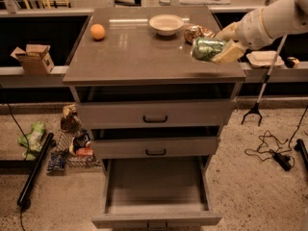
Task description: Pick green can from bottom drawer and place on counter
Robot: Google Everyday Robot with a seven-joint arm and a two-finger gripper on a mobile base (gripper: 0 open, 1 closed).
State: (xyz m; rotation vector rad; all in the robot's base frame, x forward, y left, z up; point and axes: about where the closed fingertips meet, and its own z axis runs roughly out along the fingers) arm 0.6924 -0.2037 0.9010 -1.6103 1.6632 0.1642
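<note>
One camera view looks down on the front of a grey cabinet. Its top, the bench, carries three loose things, all toward the back edge: one orange near the back left corner, one pale bowl at the middle of the back edge, and one gold-brown dented can toward the back right corner. That dented can sits just behind and left of the gripper, the nearest thing to it.

The gripper reaches in from the right, over the right edge of the bench about midway between the back and front right corners. Its pale fingers are clamped on the green can, one above and one below. The single green can is on its side, its long axis running roughly left to right across the bench, its free end pointing left toward the middle. Whether it touches the surface cannot be told.

Three drawers show below: two shallow ones with dark handles, and the bottom drawer pulled fully out.

On the floor to the left lie a heap of packets and a black pole; to the right, a cable.
</note>
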